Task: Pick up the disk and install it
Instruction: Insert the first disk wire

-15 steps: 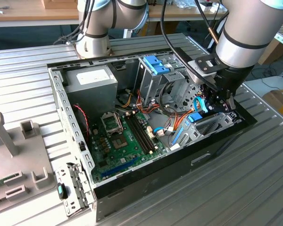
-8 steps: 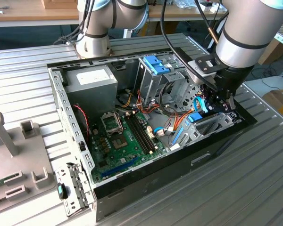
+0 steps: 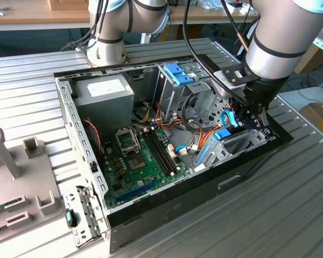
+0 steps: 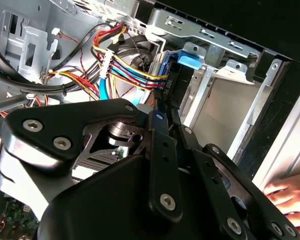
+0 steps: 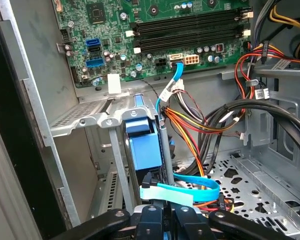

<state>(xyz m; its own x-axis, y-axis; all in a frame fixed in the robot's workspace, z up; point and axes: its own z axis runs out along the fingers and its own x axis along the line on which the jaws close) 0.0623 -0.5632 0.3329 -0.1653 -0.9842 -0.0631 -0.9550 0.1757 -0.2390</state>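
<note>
Jaws: the gripper (image 3: 253,115) reaches down into the open computer case (image 3: 75,123); its jaws are drawn narrow and closed on the end of the disk (image 5: 144,150), as both wrist views show (image 4: 166,117) (image 5: 162,217).
Disk: it stands on edge, its light-blue rail showing, partly inside the metal drive bay (image 5: 90,112) at the case's end on the exterior view's right (image 3: 222,134); in the second wrist view it runs on in line beyond the jaws (image 4: 179,82).
Cables: a flat blue cable (image 5: 190,185) loops just beside the disk, and a bundle of red, yellow and orange wires (image 4: 125,70) hangs close to the bay.
Circuit board: it lies on the case floor (image 3: 140,161), beyond the bay.
Other bays: a tall metal cage with a blue clip (image 3: 177,75) stands at the case's far edge, and a grey box with a white label (image 3: 105,94) sits in its far corner.
Hand: a person's hand (image 4: 285,195) rests near the case's outer edge.
Counter: the ribbed metal counter (image 3: 258,215) carries the case, about mid-counter.
</note>
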